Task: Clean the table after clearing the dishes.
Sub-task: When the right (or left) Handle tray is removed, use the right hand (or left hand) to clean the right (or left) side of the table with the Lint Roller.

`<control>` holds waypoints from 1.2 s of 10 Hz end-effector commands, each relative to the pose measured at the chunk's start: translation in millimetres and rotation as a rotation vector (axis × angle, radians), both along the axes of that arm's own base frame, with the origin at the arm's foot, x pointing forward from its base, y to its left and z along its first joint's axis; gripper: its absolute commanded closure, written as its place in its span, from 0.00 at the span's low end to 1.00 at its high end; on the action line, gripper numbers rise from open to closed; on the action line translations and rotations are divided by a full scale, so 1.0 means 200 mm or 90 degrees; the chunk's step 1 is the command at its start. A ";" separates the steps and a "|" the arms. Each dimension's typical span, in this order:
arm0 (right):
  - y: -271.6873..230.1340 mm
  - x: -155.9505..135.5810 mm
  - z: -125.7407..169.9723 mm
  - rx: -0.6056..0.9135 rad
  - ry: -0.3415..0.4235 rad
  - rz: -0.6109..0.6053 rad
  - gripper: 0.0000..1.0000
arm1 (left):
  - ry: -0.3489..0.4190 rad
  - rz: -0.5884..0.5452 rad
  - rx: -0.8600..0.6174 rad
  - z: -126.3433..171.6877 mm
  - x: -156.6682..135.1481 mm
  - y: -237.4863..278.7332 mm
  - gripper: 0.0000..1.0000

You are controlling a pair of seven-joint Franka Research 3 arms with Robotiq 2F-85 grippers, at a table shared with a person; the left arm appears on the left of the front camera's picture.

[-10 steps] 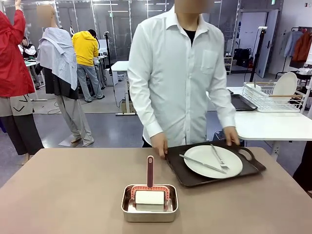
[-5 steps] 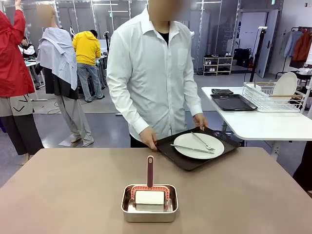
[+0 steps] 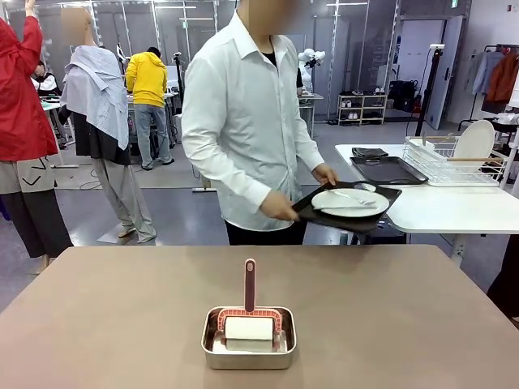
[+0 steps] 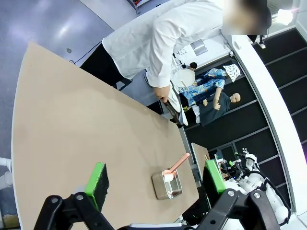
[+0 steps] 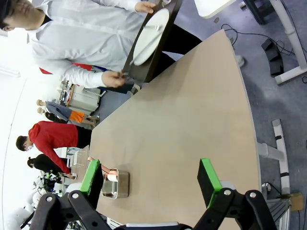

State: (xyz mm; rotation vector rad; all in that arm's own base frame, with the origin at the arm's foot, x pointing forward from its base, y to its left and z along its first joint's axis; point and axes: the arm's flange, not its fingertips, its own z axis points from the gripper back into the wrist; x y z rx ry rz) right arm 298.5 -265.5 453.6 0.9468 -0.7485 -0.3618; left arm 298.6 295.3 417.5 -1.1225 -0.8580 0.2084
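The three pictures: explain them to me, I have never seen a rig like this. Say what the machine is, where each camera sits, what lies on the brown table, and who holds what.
This is a two-armed robot at a table, with a person opposite. The front view looks from between the arms across the brown table at the person. The other two pictures come from cameras on the robot's wrists, each looking along that arm's two fingers. They show the left gripper and the right gripper, black with green pads. Both are open, hold nothing and are above the table. On the table stands a small steel pan with a red-handled roller in it. The person holds a dark tray in both hands, off the table, with a white plate and cutlery on it.
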 end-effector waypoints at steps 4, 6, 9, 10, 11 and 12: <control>0.00 -0.01 0.00 0.000 -0.019 0.003 0.00 | -0.017 0.000 -0.005 0.00 -0.02 -0.01 0.00; 0.00 -0.01 0.00 0.000 -0.019 0.003 0.00 | -0.017 0.000 -0.005 0.00 -0.02 -0.01 0.00; 0.29 0.17 0.27 -0.106 -0.024 0.112 0.00 | -0.017 0.000 -0.005 0.00 -0.02 -0.01 0.00; 0.49 0.28 0.42 -0.171 -0.033 0.176 0.00 | -0.017 0.000 -0.005 0.00 -0.02 -0.01 0.00; 0.77 0.39 0.54 -0.236 -0.037 0.256 0.00 | -0.017 0.000 -0.005 0.00 -0.02 -0.01 0.00; 1.03 0.48 0.59 -0.307 -0.028 0.330 0.00 | -0.017 0.000 -0.005 0.00 -0.02 -0.01 0.00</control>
